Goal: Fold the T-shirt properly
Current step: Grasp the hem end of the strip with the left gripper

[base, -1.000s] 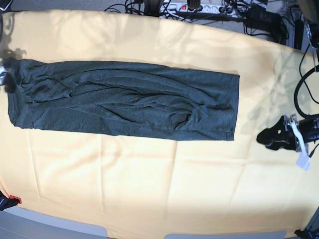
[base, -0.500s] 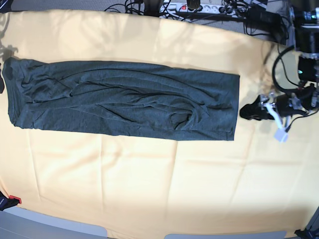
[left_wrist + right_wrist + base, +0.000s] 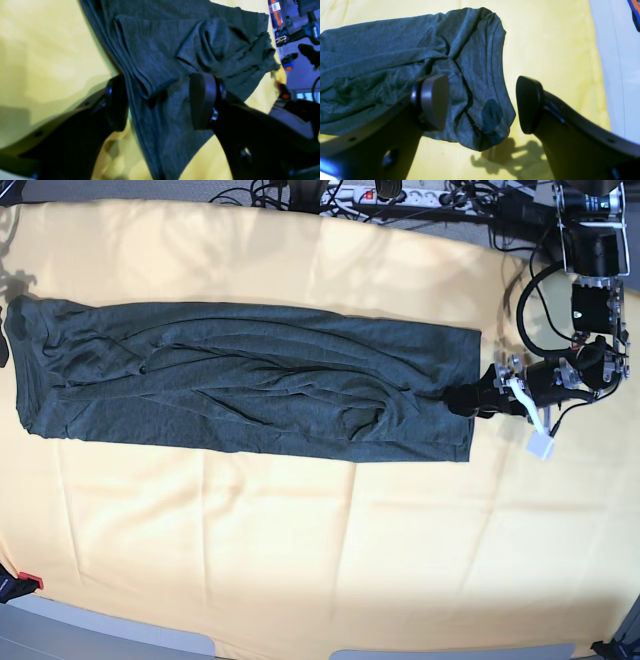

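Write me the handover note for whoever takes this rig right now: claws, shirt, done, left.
Left claw: open, jaws straddling the T-shirt's hemmed end on the base view's right; nothing gripped.
Right claw: open, poised over the shirt's opposite end, one jaw over the fabric, the other over the yellow cloth; nothing gripped.
T-shirt: lies flat on the yellow cloth as a long, wrinkled band, sides and sleeves already folded inward.
Done: the lengthwise folds.
Left: grip an end and fold the band across its length into a compact stack; smoothing the wrinkles would probably help.
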`<action>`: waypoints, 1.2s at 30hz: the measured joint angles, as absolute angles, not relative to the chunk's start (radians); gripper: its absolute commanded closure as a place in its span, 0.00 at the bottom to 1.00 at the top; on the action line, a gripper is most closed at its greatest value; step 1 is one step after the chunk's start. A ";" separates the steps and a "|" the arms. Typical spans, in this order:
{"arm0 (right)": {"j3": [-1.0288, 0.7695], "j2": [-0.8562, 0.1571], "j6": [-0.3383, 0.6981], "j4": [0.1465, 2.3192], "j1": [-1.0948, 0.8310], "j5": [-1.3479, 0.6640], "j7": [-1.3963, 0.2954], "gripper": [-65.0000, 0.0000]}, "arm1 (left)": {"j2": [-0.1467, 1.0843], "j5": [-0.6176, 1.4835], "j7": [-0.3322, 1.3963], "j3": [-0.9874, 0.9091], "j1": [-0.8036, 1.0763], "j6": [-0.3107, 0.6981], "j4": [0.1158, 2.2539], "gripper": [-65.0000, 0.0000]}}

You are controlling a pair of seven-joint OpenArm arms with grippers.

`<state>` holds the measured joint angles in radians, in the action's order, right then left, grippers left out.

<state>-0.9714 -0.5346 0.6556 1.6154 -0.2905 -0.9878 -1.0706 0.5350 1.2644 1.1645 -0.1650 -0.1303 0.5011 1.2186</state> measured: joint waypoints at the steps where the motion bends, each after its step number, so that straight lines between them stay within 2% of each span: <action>1: -0.971 -0.535 0.656 1.615 -0.290 -0.988 -1.071 0.33 | 0.535 1.287 1.180 -0.165 -0.124 0.525 1.218 0.40; 10: -0.971 -0.534 0.656 1.615 -0.291 -1.003 -1.070 0.33 | 0.488 1.298 1.169 -0.164 -0.123 0.554 1.217 0.40; 13: -0.971 -0.534 0.656 1.615 -0.291 -1.003 -1.070 0.33 | 0.462 1.248 1.106 -0.164 -0.123 0.559 1.217 0.40; 16: -0.971 -0.534 0.656 1.615 -0.291 -1.003 -1.070 0.33 | 0.442 1.214 1.088 -0.164 -0.126 0.524 1.221 0.40; 18: -0.971 -0.534 0.656 1.615 -0.290 -1.003 -1.070 0.33 | 0.427 1.196 1.076 -0.165 -0.128 0.522 1.222 0.47; 19: -0.971 -0.534 0.656 1.615 -0.291 -1.003 -1.071 0.33 | 0.420 1.177 1.073 -0.165 -0.128 0.523 1.223 0.55; 20: -0.971 -0.534 0.656 1.615 -0.291 -1.003 -1.070 0.33 | 0.418 1.158 1.080 -0.165 -0.128 0.525 1.224 0.66; 22: -0.971 -0.534 0.656 1.615 -0.291 -1.003 -1.071 0.33 | 0.414 1.126 1.084 -0.165 -0.128 0.527 1.227 0.94; 23: -0.971 -0.534 0.655 1.615 -0.291 -1.003 -1.071 0.33 | 0.412 1.114 1.081 -0.165 -0.131 0.529 1.228 1.00; 31: -0.971 -0.534 0.656 1.615 -0.291 -1.003 -1.071 0.33 | 0.410 1.113 1.082 -0.165 -0.143 0.505 1.228 1.00; 36: -0.971 -0.534 0.656 1.615 -0.291 -1.003 -1.074 0.33 | 0.399 1.110 1.108 -0.228 -0.167 0.516 1.221 1.00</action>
